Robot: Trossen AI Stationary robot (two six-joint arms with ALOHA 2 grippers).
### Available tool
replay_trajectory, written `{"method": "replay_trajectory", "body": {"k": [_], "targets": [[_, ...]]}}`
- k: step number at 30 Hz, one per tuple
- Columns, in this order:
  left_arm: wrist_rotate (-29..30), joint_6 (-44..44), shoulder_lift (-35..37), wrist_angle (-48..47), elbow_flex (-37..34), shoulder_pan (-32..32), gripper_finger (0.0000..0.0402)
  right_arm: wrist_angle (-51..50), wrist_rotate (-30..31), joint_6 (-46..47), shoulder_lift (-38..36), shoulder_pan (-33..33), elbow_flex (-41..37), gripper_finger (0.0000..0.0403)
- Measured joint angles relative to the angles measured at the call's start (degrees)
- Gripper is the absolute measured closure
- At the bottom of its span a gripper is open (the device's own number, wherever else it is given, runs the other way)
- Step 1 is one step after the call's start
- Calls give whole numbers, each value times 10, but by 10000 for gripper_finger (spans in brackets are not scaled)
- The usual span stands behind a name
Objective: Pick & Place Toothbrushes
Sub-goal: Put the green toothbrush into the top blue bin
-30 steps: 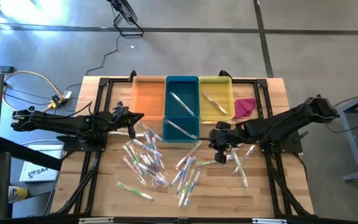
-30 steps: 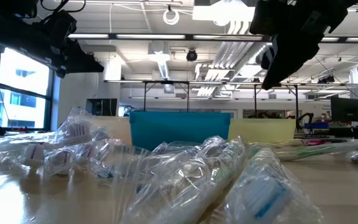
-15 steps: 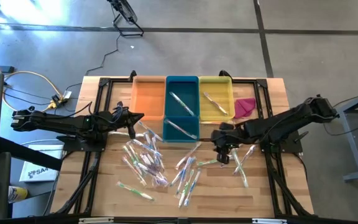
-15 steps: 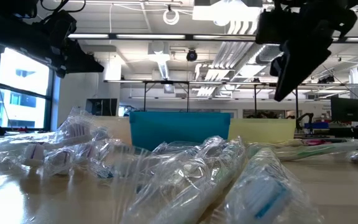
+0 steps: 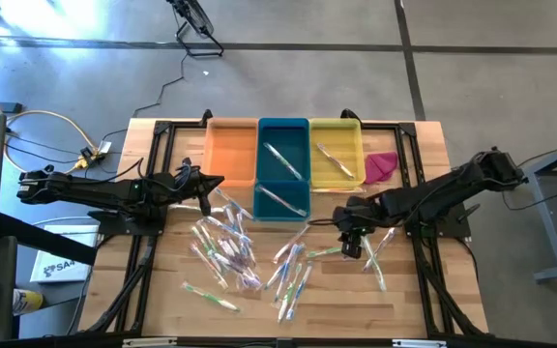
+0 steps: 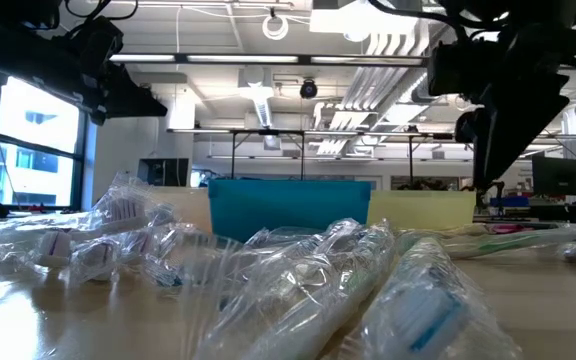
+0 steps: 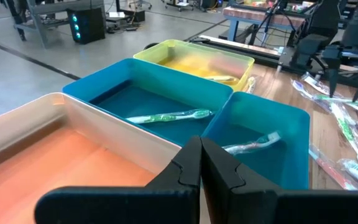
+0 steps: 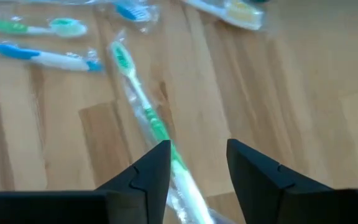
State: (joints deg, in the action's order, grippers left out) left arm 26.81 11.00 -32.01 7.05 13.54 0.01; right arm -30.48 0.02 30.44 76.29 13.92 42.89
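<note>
Wrapped toothbrushes lie loose on the wooden table in three clusters: left [image 5: 225, 246], middle [image 5: 293, 271] and right [image 5: 375, 253]. Others lie in the blue bin [image 5: 283, 166] and the yellow bin [image 5: 337, 153]. My right gripper [image 5: 350, 243] [image 8: 197, 149] hangs open over the right cluster, pointing steeply down. A green-handled toothbrush [image 8: 143, 102] lies on the wood below it and runs beneath one finger; nothing is between the fingers. My left gripper [image 5: 211, 184] [image 7: 201, 152] waits shut beside the orange bin [image 5: 231, 150], above the table.
The orange, blue and yellow bins stand side by side at the table's far middle; the blue one has two compartments. A pink cloth [image 5: 381, 166] lies right of the yellow bin. Bare wood shows along the near edge and near the right cluster.
My right gripper has gone down and a little toward the table's right and near edges, coming over the right cluster. It has tipped further downward and its fingers have parted. The toothbrushes lie as before.
</note>
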Motion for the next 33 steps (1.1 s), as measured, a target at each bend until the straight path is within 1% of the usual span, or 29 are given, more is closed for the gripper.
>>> {"method": "replay_trajectory", "body": {"k": [2, 8, 12, 16, 20, 28, 33], "targets": [[0, 0, 0, -1, 0, 0, 401, 0, 3, 0, 0, 9, 0, 258], [0, 0, 0, -1, 0, 0, 401, 1, 46, 2, 0, 46, 0, 259], [0, 0, 0, -1, 0, 0, 401, 1, 61, 26, 0, 60, 0, 259], [0, 0, 0, -1, 0, 0, 401, 1, 77, 30, 3, 70, 0, 259], [0, 0, 0, -1, 0, 0, 401, 4, 74, 30, 23, 73, 0, 259], [0, 0, 0, -2, 0, 0, 401, 30, 68, 29, 95, 83, 0, 259], [0, 0, 0, -4, 0, 0, 401, 33, 37, 28, 129, 84, 0, 259]]}}
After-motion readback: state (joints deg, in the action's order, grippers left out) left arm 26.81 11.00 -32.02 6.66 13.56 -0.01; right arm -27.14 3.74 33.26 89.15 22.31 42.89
